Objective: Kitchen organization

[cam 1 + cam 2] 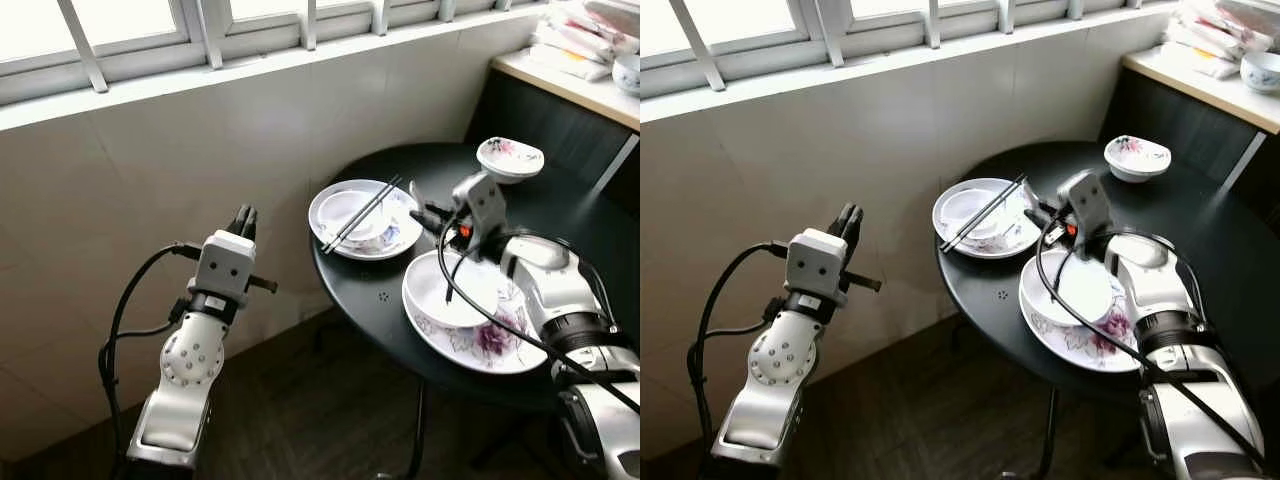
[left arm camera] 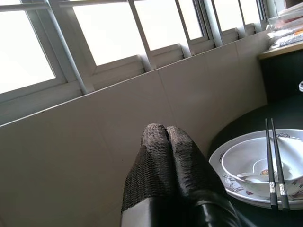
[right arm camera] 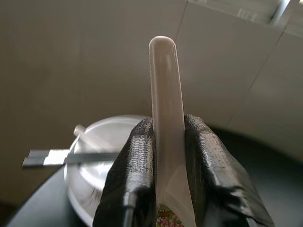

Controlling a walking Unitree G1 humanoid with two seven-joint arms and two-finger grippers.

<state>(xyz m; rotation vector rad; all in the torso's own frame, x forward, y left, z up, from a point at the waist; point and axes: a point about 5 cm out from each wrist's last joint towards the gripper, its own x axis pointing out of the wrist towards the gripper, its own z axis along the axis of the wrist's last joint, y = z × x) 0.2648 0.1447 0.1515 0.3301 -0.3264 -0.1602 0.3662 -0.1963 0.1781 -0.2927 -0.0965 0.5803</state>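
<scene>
right pincer (image 3: 165, 165) pinching spoon (image 3: 165, 109), handle outward

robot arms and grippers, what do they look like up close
Both arms are silver metal with rounded joint housings; the left arm has a perforated disc at its joint and a boxy grey wrist block. Black cables loop outside each arm, and the right arm shows a small orange-red spot near its wrist. The left gripper and right gripper each have two black fingers with finely textured pads.

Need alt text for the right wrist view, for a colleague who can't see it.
The right gripper is shut on the handle of a pale spoon, which sticks out past its two black fingers. Beyond it, a white bowl with chopsticks across it sits on a dark table by a tiled wall.
</scene>
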